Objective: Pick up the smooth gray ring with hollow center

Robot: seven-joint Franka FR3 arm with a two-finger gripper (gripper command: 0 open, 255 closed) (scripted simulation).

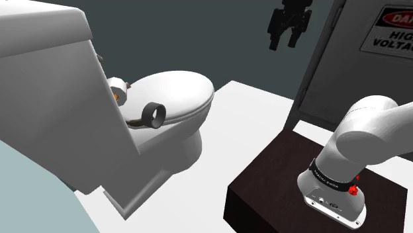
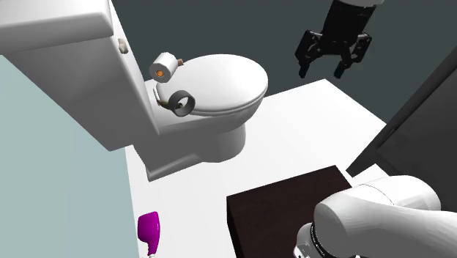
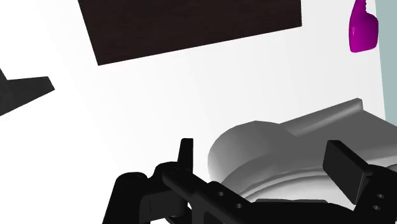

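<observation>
"Shoulder view first: where is the gray ring (image 1: 155, 116)?"

"At the back of the toilet lid (image 1: 182, 93), near the tank (image 1: 46, 73)."

"And the gripper (image 1: 283, 44)?"

"High up, well apart from it, fingers spread, holding nothing. I'd call this the approach step. Next it must come down and line up over the ring's wall."

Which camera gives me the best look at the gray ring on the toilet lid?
The shoulder view: the gray ring stands on edge on the toilet lid, its hollow centre visible. The second exterior view shows it from higher up. The wrist view looks at the toilet's base and the floor.
</observation>
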